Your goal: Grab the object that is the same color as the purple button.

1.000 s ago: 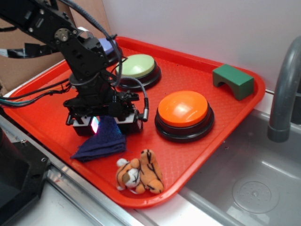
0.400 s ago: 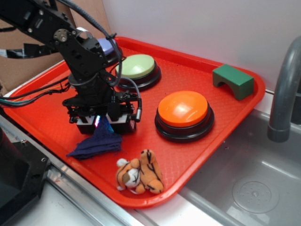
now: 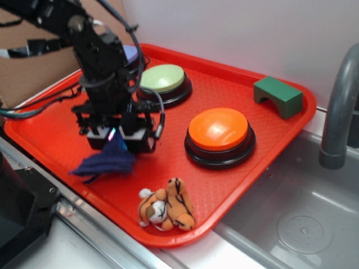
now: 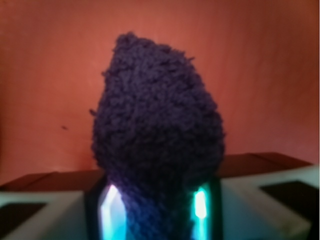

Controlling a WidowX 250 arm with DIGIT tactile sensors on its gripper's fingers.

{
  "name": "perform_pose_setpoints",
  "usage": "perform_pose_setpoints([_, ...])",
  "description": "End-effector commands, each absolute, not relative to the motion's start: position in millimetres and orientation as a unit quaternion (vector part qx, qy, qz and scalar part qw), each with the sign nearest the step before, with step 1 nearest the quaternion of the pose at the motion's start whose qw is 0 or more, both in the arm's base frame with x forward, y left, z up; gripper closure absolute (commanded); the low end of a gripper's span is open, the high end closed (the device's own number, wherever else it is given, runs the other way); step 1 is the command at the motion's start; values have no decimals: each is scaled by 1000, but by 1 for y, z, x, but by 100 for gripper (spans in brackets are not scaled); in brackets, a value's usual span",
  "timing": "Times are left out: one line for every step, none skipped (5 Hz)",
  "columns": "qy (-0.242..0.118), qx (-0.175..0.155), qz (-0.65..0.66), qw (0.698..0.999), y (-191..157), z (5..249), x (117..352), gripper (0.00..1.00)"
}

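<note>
Sink (image 3: pixel 303 224): grey steel basin lying at 4 o'clock of the scene, just beside the tray's right edge; a drain disc is showing in its floor, nothing else is sitting inside.
Faucet (image 3: pixel 339 112): grey spout rising at 3 o'clock above the sink.
Tray (image 3: pixel 224 95): red plastic, textured floor, raised rim; it is holding three buttons, a block, a plush toy, and has the cloth hanging down over it.
Robot arm (image 3: pixel 95 56): black, reaching in from 10 o'clock, standing over the tray's left half.
Orange button (image 3: pixel 217 129): largest dome, black base, sitting right of tray centre.
Green button (image 3: pixel 162 78): light green dome, black base, sitting toward 12 o'clock, just behind the arm.
Purple button (image 3: pixel 130 54): lavender dome, mostly hidden behind the arm at 11 o'clock.
Green block (image 3: pixel 277 96): dark green arch, resting near the tray's 2 o'clock corner.
Plush tiger (image 3: pixel 167 212): lying near the 6 o'clock rim.
Gripper (image 3: pixel 116 139): jaws closing tightly on the cloth's upper tip, lit pads pressing both sides.
Cloth (image 3: pixel 104 161): dark purple-blue terry, pinched at its tip and hanging below the gripper at 8 o'clock of the tray; whether its lower edge is touching the tray cannot be told.
</note>
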State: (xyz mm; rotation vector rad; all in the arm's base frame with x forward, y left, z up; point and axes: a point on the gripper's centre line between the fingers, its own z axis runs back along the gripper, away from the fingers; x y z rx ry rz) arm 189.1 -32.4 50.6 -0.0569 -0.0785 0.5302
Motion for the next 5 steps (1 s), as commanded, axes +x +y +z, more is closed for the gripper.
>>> perform_pose_setpoints([6, -45, 106, 993, 3, 139, 212, 100])
perform_pose_setpoints([12, -22, 29, 999, 10, 161, 212, 100])
perform_pose_setpoints([-8, -7, -7, 1000, 13, 176, 217, 100])
perform_pose_setpoints([-9, -26, -18, 999, 14, 172, 219, 100])
perform_pose_setpoints([0, -34, -19, 999, 16, 165, 219, 100])
